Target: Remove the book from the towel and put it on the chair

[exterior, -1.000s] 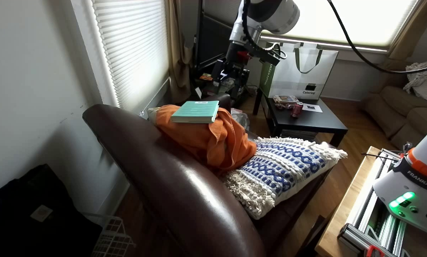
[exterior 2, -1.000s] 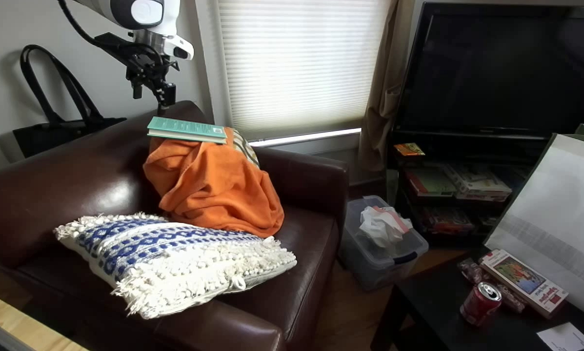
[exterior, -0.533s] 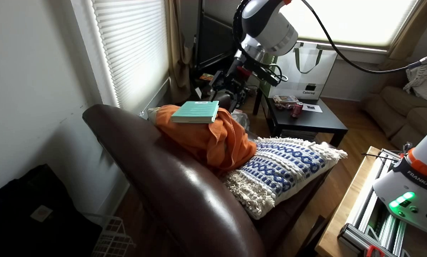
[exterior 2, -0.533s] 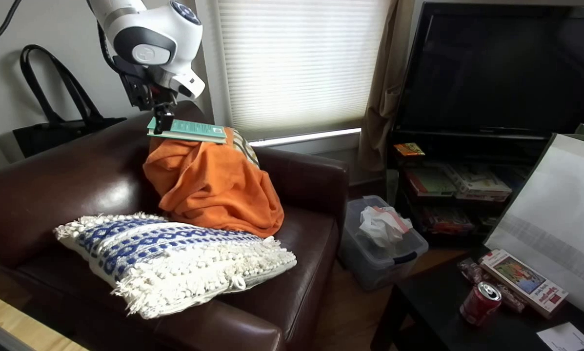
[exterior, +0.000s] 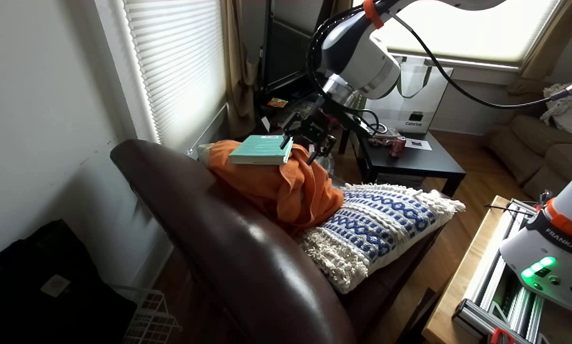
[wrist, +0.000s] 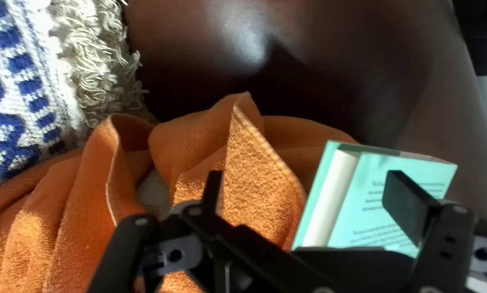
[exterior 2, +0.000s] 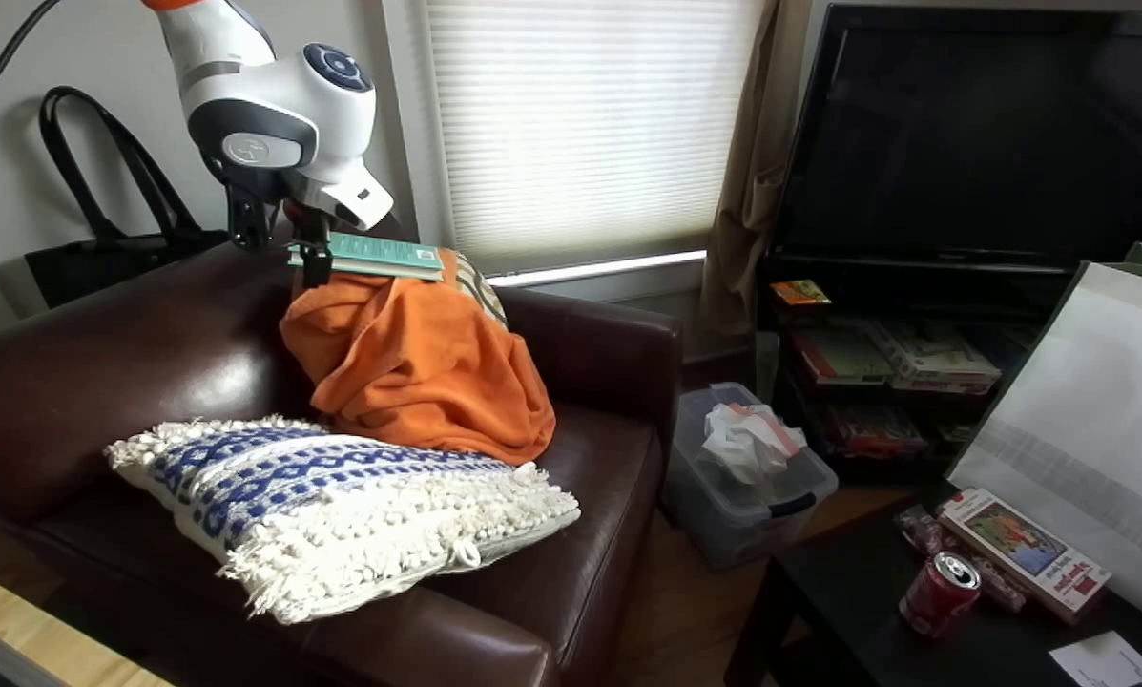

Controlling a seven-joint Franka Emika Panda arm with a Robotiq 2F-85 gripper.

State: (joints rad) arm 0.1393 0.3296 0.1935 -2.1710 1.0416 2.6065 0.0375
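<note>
The green book (exterior: pixel 259 149) is held up by the bunched orange towel (exterior 2: pixel 418 382), near the back of the brown leather chair (exterior 2: pixel 599 468), with its printed side turned upward. A patterned cushion (exterior 2: pixel 477 289) is partly covered by the towel in an exterior view. The gripper (wrist: pixel 304 187) is held with its fingers (wrist: pixel 406 206) spread well apart, near one end of the book. In the wrist view the book's cover is overlapped by one finger, while the towel is overlapped by the other; whether either is touched cannot be told. In an exterior view, where the arm (exterior 2: pixel 256 86) is bent above the chair, one end of the book is partly hidden by a finger. The blue and white pillow (exterior 2: pixel 342 520), fringed at its ends, is laid on the seat against the towel. On the black table (exterior: pixel 424 165), a large white bag (exterior: pixel 405 105) is stood near a red can (exterior 2: pixel 938 601) and a sheet of paper (exterior 2: pixel 1110 663). A clear bin (exterior 2: pixel 723 539) is placed beside the chair, near the television (exterior 2: pixel 971 143). A black bag (exterior 2: pixel 103 264) is partly hidden behind the chair's back.
</note>
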